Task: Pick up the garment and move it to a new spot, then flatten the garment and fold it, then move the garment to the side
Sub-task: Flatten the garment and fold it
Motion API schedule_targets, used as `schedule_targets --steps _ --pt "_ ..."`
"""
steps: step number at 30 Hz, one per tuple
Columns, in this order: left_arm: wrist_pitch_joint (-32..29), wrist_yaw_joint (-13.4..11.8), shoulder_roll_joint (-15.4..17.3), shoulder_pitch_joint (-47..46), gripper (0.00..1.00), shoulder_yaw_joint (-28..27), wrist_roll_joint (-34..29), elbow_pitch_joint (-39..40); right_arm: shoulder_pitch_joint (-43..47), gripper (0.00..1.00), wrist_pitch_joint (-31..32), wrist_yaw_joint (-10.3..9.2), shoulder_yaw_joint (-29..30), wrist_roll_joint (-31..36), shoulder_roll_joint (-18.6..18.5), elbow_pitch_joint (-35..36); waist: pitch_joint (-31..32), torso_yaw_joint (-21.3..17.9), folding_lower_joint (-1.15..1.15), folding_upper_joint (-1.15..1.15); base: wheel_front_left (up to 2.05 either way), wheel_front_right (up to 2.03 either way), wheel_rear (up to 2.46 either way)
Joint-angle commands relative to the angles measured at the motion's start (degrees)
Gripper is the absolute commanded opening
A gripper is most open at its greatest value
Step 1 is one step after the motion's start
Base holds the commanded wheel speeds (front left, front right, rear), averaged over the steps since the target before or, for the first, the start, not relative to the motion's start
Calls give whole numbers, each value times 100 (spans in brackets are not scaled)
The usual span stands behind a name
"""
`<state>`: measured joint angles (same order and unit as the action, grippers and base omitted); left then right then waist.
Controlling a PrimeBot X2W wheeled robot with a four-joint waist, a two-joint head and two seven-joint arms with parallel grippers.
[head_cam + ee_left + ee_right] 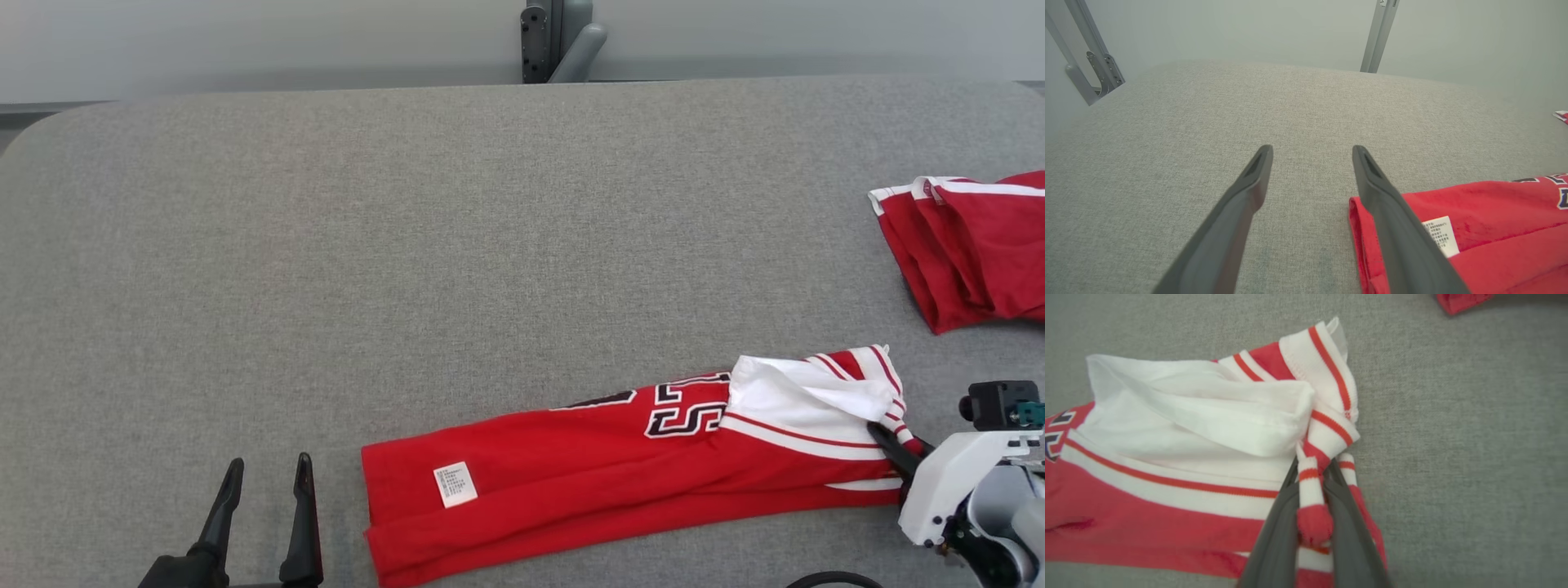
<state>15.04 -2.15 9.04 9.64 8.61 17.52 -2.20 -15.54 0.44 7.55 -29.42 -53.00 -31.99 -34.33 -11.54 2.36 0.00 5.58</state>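
Note:
A red garment (588,465) with white striped trim, dark numbers and a small white label lies folded in a long strip across the near right of the grey table (408,245). My right gripper (886,437) is shut on the garment's striped white-and-red edge (1310,486) at its right end, the cloth pinched between the dark fingers. My left gripper (265,474) stands open at the lower left, just left of the garment's near end (1494,228), touching nothing; its right finger (1392,212) overlaps the cloth's corner in the left wrist view.
Another red garment with white trim (971,245) lies at the table's right edge. A grey bracket (559,41) stands behind the far edge; metal posts (1378,36) show beyond the table in the left wrist view. The table's left and middle offer free room.

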Motion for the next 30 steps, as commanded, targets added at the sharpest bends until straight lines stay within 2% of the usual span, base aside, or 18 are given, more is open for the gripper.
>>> schedule_targets --steps 1,7,10,13,17,20,24,26,30 --pt "15 38 -40 -12 100 -48 -51 -35 85 0 41 -14 -29 -87 -202 7 41 -41 0 0 0 0 0" --pt "15 215 -202 -51 100 -210 -166 -127 -62 0 -63 -12 81 -325 -1288 161 125 -107 0 0 0 0 0" --pt "15 307 -282 -86 100 -263 -221 -160 -59 0 -176 -12 126 -194 -1797 325 157 -94 0 0 0 0 0" --pt "15 372 -373 -97 100 -306 -271 -199 36 0 -348 -8 86 -105 -2046 901 170 -72 0 0 0 0 0" --pt "15 425 -460 -83 100 -388 -329 -231 283 0 -493 -8 -74 20 -2183 2140 177 -82 0 0 0 0 0" --pt "15 470 -520 -68 100 -428 -353 -253 412 0 -277 -8 -354 329 -1998 3112 138 -134 0 0 0 0 0" --pt "15 540 -548 -187 100 -445 -433 -309 350 0 162 -8 -782 835 -1333 3896 23 -185 0 0 0 0 0" --pt "15 581 -554 -272 100 -432 -471 -378 270 0 345 -8 -1038 1036 -924 3972 -31 -167 0 0 0 0 0" --pt "15 651 -558 -423 100 -453 -533 -491 122 0 527 -8 -1414 1432 -277 3653 -113 -95 0 0 0 0 0"
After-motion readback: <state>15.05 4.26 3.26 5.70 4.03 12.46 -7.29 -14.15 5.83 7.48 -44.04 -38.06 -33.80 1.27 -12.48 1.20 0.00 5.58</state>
